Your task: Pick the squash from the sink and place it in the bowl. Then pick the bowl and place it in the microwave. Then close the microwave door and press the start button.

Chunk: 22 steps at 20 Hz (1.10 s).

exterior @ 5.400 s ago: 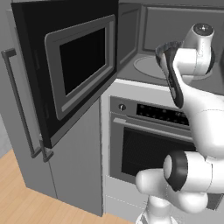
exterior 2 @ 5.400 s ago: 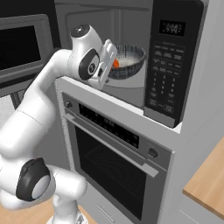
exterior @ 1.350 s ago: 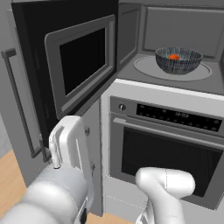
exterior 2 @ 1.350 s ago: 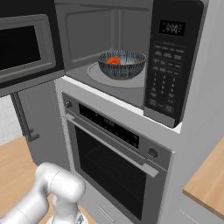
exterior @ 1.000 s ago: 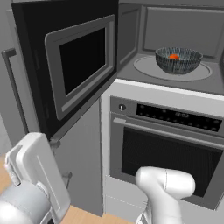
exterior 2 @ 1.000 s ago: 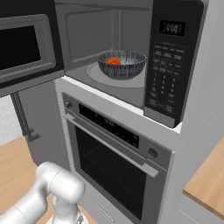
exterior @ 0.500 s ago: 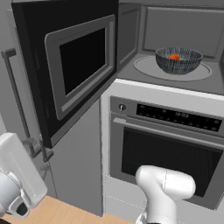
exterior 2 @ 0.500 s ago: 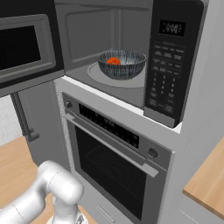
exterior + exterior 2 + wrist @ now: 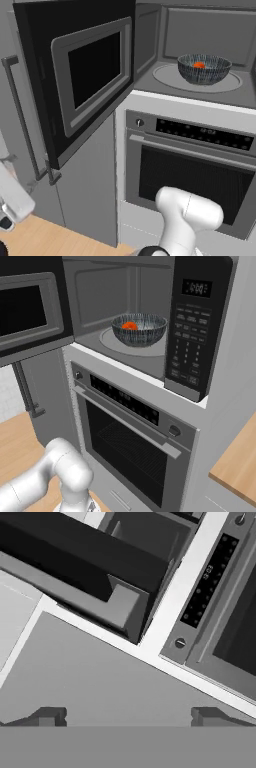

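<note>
Two steps look done: the squash (image 9: pixel 199 65) sits in the bowl (image 9: pixel 204 68), and the bowl rests on the round plate inside the microwave (image 9: pixel 200 55). Next job, I think, is shutting the microwave door (image 9: pixel 85 75), which hangs wide open to the left of the microwave. The claw (image 9: pixel 127 717) is low, below the door w/ fingers apart & empty. It needs to get behind the door's outer side, push it shut, then press start on the button panel (image 9: pixel 189 331).
</note>
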Available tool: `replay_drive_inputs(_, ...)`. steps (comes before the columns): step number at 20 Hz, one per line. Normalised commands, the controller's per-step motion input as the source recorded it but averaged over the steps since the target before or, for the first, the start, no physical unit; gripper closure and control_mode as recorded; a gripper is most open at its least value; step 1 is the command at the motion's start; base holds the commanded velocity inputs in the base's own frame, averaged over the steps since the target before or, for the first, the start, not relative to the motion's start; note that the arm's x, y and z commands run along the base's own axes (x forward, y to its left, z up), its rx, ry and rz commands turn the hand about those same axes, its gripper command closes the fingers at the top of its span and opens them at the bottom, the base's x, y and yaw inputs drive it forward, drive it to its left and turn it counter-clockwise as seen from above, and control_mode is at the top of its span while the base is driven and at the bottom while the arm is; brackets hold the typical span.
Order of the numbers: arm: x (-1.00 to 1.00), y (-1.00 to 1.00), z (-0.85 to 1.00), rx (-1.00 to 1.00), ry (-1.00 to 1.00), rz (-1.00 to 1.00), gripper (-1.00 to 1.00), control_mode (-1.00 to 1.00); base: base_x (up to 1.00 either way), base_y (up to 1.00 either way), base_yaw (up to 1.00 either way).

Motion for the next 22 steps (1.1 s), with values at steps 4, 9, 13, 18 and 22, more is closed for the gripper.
replay_drive_inputs(4, 0.55, 0.21, -0.2, 0.0, -0.03, -0.07, -1.0, -1.0, 0.0, 0.0, 0.0)
replay_drive_inputs(9, 0.55, 0.03, -0.08, 0.0, -0.05, -0.15, -1.0, -1.0, 0.0, 0.0, 0.0)
replay_drive_inputs(13, 0.63, 0.0, -0.13, 0.0, -0.07, -0.16, -1.0, -1.0, 0.0, 0.0, 0.0)
replay_drive_inputs(18, 0.17, -0.12, -0.06, 0.0, -0.14, -0.15, -1.0, -1.0, 0.0, 0.0, 0.0)
replay_drive_inputs(22, -0.33, -0.66, 0.1, 0.02, -0.2, -0.16, -1.0, -1.0, 0.0, 0.0, 0.0)
